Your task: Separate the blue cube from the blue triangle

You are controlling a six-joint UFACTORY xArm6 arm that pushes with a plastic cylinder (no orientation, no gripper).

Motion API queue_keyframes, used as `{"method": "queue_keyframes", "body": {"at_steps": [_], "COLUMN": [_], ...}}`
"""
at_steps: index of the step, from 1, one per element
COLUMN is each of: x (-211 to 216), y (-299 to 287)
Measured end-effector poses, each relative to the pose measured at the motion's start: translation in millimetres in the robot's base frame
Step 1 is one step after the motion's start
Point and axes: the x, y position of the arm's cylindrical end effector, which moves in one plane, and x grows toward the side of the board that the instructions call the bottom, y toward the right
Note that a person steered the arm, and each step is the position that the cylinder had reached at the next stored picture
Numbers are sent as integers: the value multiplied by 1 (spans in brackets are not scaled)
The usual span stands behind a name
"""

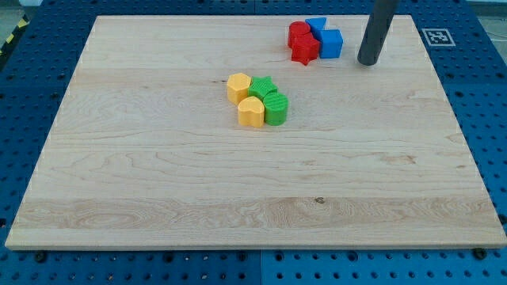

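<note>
The blue cube (330, 43) sits near the view's top right, touching the blue triangle (317, 24) just above and left of it. Two red blocks press against their left side: a red cylinder (299, 33) and a red star (304, 51). My tip (367, 62) rests on the board just to the right of the blue cube, with a small gap between them. The dark rod rises from it out of the view's top.
Near the board's middle lies a tight cluster: a yellow hexagon (238, 86), a yellow heart (251, 113), a green star (263, 86) and a green block (276, 108). The wooden board (158, 198) lies on a blue pegboard; a marker tag (436, 36) sits at top right.
</note>
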Motion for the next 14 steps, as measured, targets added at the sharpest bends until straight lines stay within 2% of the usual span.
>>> {"method": "queue_keyframes", "body": {"at_steps": [1, 2, 3, 4, 6, 7, 8, 10, 11, 13, 14], "x": [19, 37, -14, -43, -39, -22, -24, -85, -79, -3, -33], "y": [50, 66, 73, 59, -6, -24, -11, -13, -31, -21, -18]}}
